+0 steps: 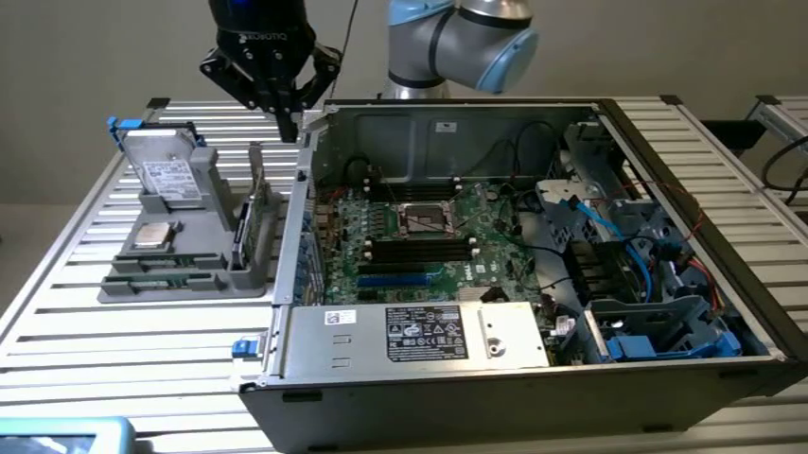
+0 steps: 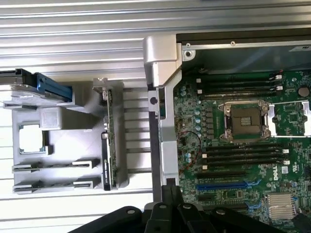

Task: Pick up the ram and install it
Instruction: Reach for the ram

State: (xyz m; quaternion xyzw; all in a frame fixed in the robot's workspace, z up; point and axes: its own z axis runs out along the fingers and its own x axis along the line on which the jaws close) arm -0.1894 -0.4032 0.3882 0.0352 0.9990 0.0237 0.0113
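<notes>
The ram (image 1: 257,216) is a thin green stick standing on edge in a slot of the grey holder (image 1: 189,282), just outside the case's wall on the exterior view's left. The wrist view looks down on the ram (image 2: 107,141) edge-on. My gripper (image 1: 289,126) hangs above the back corner of the case, behind and above the ram, not touching it. Its fingers are shut with nothing between them. In the wrist view the gripper (image 2: 168,188) sits over the case wall, beside the holder (image 2: 63,138).
The open computer case (image 1: 505,378) holds a motherboard with black memory slots (image 1: 417,252) and a bare processor socket (image 1: 427,220). A silver hard drive (image 1: 165,176) and a small square processor chip (image 1: 154,235) also rest on the holder. Cables and blue brackets crowd the case's right side.
</notes>
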